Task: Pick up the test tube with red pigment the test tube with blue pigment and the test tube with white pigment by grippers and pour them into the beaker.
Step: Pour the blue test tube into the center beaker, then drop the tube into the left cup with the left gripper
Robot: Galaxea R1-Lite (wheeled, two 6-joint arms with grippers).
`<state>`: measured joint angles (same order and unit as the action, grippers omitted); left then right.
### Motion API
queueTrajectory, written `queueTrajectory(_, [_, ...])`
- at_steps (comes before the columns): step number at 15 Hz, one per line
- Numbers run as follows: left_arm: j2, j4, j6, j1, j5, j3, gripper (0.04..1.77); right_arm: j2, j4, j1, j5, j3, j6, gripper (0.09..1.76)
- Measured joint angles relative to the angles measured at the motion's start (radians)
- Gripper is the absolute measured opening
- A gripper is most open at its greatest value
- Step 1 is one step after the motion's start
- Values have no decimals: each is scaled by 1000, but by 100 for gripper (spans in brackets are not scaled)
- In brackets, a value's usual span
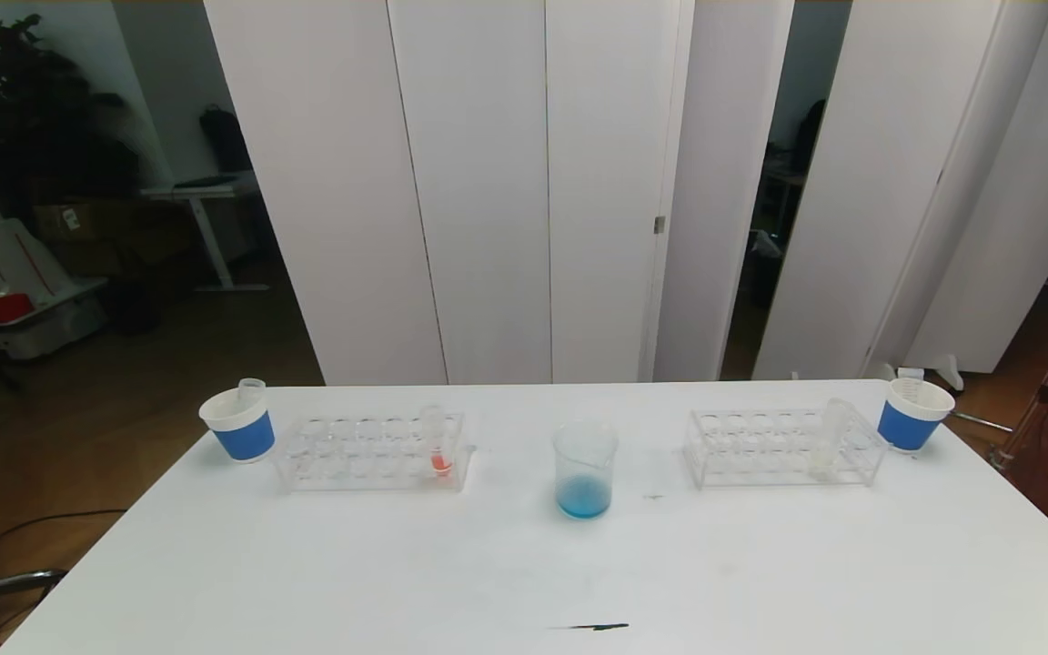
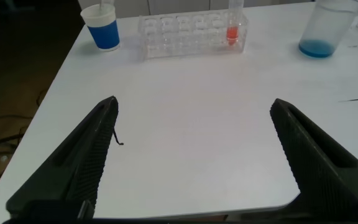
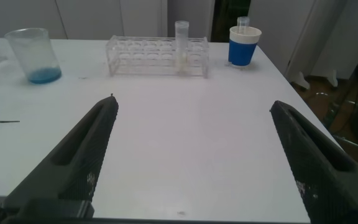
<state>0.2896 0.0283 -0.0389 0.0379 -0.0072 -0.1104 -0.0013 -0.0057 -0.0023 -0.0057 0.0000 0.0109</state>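
Note:
The beaker (image 1: 585, 468) stands mid-table with blue liquid at its bottom; it also shows in the left wrist view (image 2: 328, 28) and the right wrist view (image 3: 37, 53). The red tube (image 1: 438, 446) (image 2: 232, 25) stands upright in the left rack (image 1: 351, 452). The white tube (image 1: 829, 437) (image 3: 181, 46) stands in the right rack (image 1: 760, 446). No tube holding blue liquid shows. My left gripper (image 2: 193, 106) and right gripper (image 3: 193, 106) are open and empty, low over the table's near side, far from the racks. Neither shows in the head view.
A blue-and-white cup (image 1: 237, 423) with a clear tube (image 1: 251, 391) in it stands at the far left. A second cup (image 1: 915, 414) with a tube (image 3: 243, 23) stands at the far right. A small dark mark (image 1: 592, 627) lies near the front edge.

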Motion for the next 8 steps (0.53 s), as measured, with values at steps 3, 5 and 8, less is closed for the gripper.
queueTrajectory(3, [-67, -1, -1, -15, -14, 57, 175, 0, 0, 0, 0, 0, 0, 175])
queueTrajectory(5, [-108, -5, -11, -25, -21, 83, 175, 0, 0, 0, 0, 0, 0, 175])
queueTrajectory(8, [-174, -37, -23, -31, -22, 101, 175, 0, 0, 0, 0, 0, 0, 175])
